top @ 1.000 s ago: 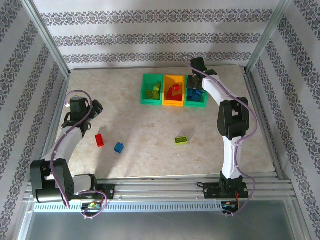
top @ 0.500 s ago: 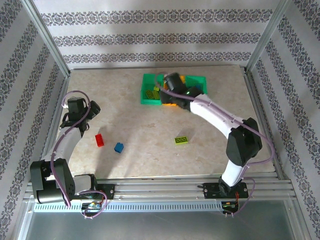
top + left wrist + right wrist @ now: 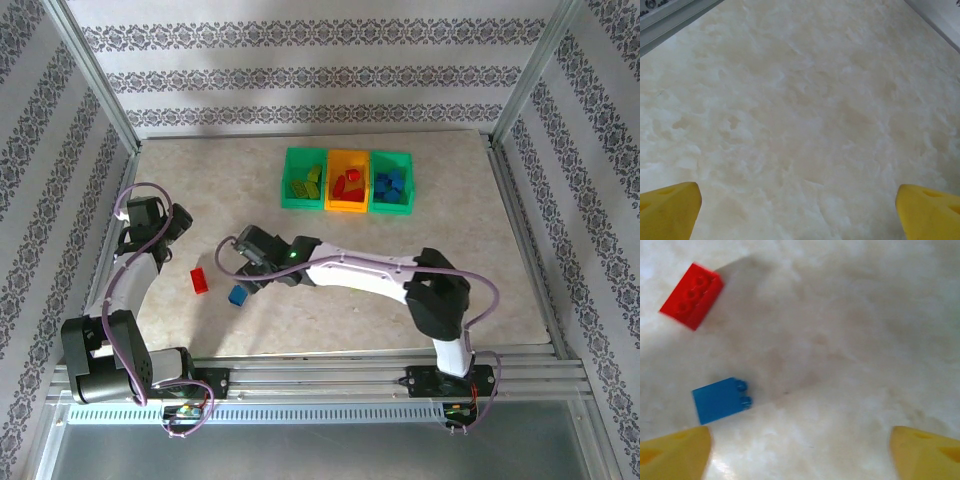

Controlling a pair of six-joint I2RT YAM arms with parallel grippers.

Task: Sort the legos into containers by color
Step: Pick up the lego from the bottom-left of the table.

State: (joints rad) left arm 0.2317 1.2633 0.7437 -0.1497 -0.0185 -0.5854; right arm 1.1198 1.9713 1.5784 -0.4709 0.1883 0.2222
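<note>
Top cam: high, faces 12 o'clock. Wrist cams: close above pale marbled tabletop (image 3: pixel 800 100); rt shares red studded brick (image 3: pixel 691 296) w/ top.

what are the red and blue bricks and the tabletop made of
The red brick and the blue brick: likely moulded plastic, smooth, evenly coloured, with round studs and straight edges. The tabletop: cream, mottled like marble with soft sheen; could be stone or printed laminate, the look leaves it open.

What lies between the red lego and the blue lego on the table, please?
Bare table lies between the red lego and the blue lego; nothing else sits in that stretch, as the right wrist view shows.
</note>
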